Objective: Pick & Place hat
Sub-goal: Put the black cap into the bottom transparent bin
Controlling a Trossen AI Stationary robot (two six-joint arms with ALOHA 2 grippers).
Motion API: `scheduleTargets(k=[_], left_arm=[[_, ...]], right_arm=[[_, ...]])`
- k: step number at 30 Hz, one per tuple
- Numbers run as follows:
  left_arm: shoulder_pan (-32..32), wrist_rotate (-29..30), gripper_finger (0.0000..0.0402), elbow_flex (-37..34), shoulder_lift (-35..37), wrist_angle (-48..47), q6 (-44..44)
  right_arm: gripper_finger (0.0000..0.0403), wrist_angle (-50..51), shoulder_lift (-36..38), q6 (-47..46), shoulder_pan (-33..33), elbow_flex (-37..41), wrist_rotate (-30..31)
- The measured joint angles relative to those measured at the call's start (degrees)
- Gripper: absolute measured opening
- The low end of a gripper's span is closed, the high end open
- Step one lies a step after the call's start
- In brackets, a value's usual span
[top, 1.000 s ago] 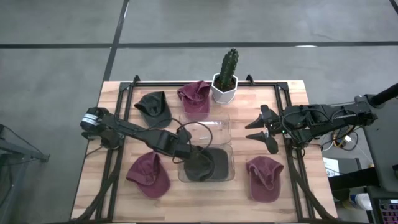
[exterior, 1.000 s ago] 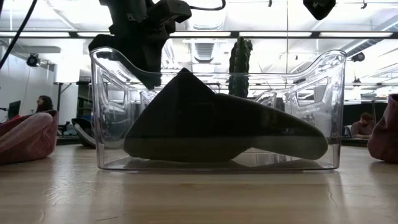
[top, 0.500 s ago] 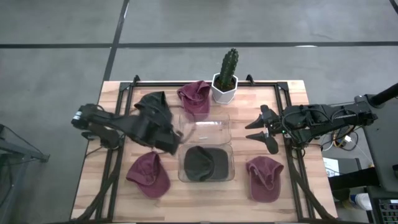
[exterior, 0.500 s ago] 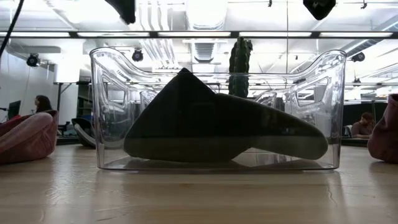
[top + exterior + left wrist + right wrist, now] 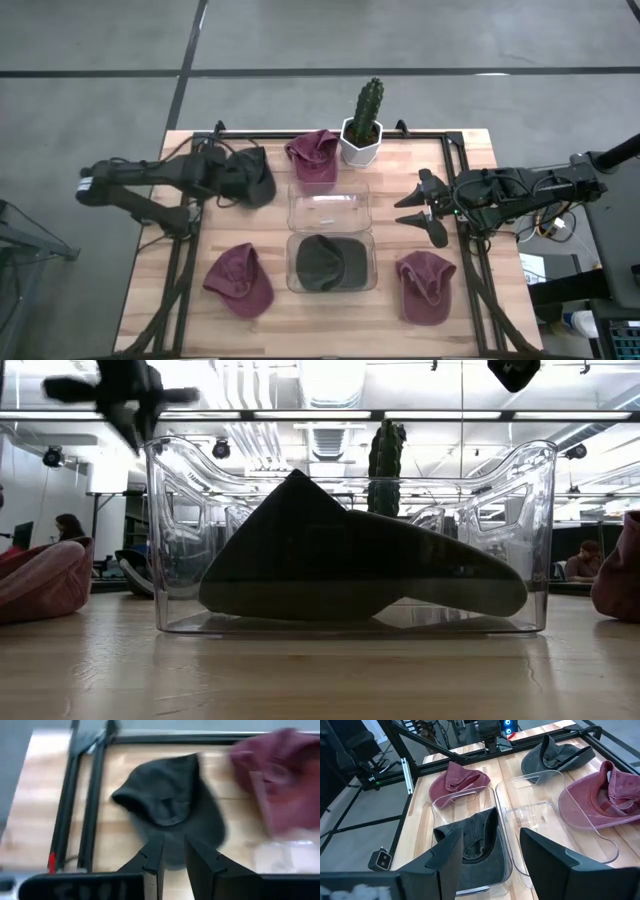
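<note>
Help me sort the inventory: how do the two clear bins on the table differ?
The near bin holds a dark hat; the far bin holds no hat. The near bin lies between two maroon hats, the far bin closer to the cactus pot. Both are clear, rectangular and touching.

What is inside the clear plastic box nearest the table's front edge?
One dark cap lies inside the clear box, crown peaked up. What is beneath the cap is hidden. The second clear box behind it holds no cap.

Overhead, table-level and two wrist views, all but the left wrist view sharing the near clear bin (image 5: 331, 262).
</note>
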State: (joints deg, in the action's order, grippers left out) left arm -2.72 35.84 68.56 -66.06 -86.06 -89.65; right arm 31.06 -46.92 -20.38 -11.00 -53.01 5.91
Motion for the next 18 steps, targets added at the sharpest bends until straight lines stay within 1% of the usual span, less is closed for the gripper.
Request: scheduleTargets(k=[4, 9, 13, 16, 18], left_arm=[[-6.0, -3.9, 0.0066, -10.5, 7.8, 8.4, -1.1], [-11.8, -4.1, 0.0066, -20.8, 14.2, 18.2, -0.7], [-15.1, -5.9, 0.0066, -26.2, 15.9, 22.7, -0.6], [-16.7, -8.0, 0.0067, -29.1, 15.8, 26.0, -0.6], [-17.1, -8.3, 0.0067, -30.5, 15.4, 28.1, -0.6]], right_arm=[[0.0192, 0.0, 0.0, 0.0, 0.0, 0.0, 0.0], [0.0192, 0.0, 0.0, 0.0, 0.0, 0.0, 0.0], [0.0192, -0.1, 0.0, -0.2, 0.0, 0.0, 0.0], [0.0192, -0.1, 0.0, -0.6, 0.0, 0.0, 0.0], [0.0192, -0.1, 0.0, -0.6, 0.0, 0.0, 0.0]])
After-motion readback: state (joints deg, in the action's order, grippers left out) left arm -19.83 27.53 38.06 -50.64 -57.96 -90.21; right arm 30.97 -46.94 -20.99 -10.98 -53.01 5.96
